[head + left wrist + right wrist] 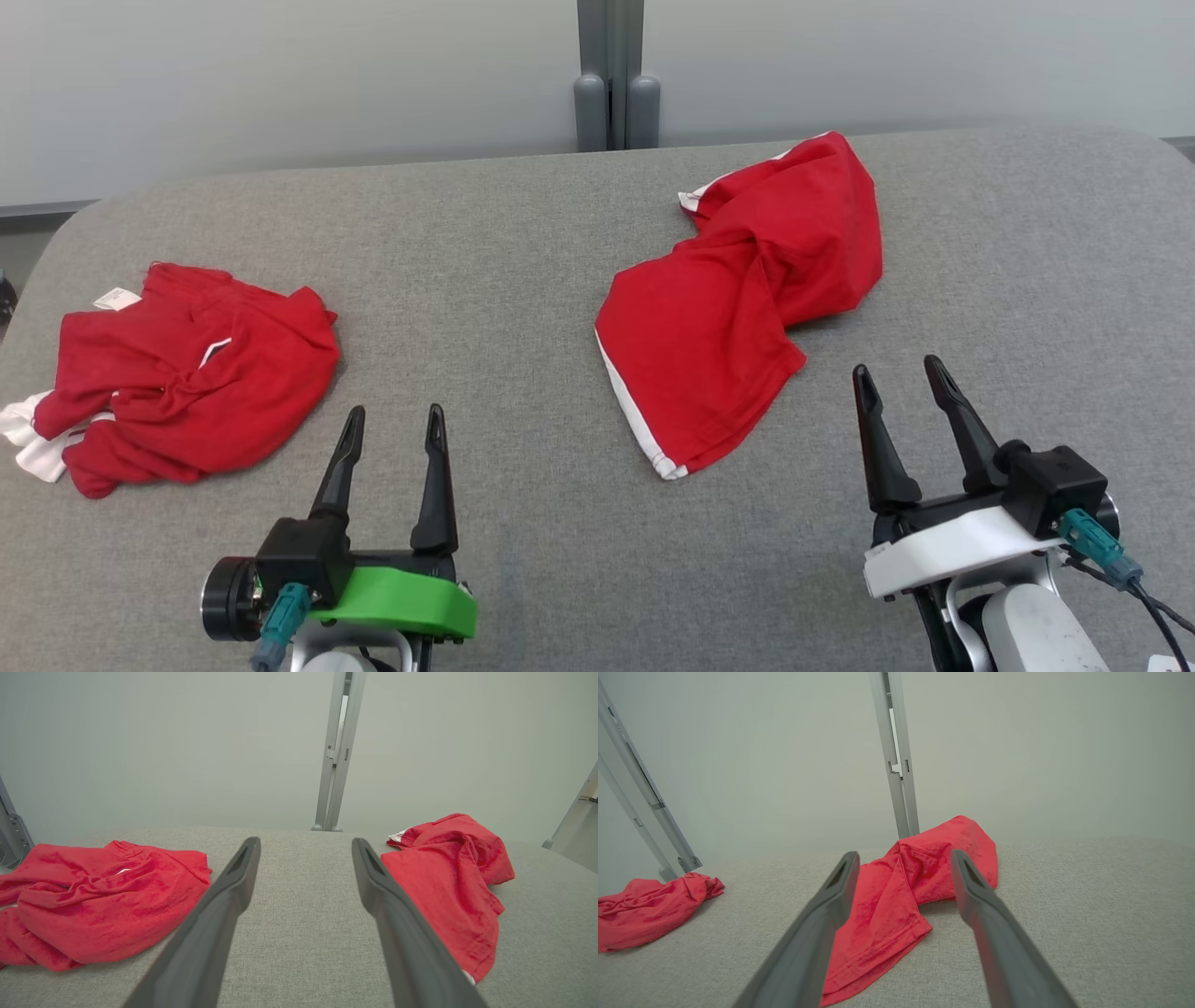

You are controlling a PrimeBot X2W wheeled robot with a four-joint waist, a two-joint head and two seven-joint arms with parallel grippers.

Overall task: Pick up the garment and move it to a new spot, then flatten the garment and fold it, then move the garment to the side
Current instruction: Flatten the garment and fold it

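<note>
Two crumpled red garments with white trim lie on the grey table [523,280]. One garment [747,299] sits right of centre, also in the left wrist view [448,877] and the right wrist view [896,896]. The other garment [187,373] lies at the left, seen again in the wrist views [93,900] [649,905]. My left gripper [392,425] is open and empty, near the front edge, between the two garments. My right gripper [901,373] is open and empty, just right of the nearer corner of the right-hand garment. Neither touches cloth.
A grey post [611,75] stands behind the table's far edge against a pale wall. Another metal frame [640,793] shows at the left of the right wrist view. Bare grey table surface lies between the garments and along the right side.
</note>
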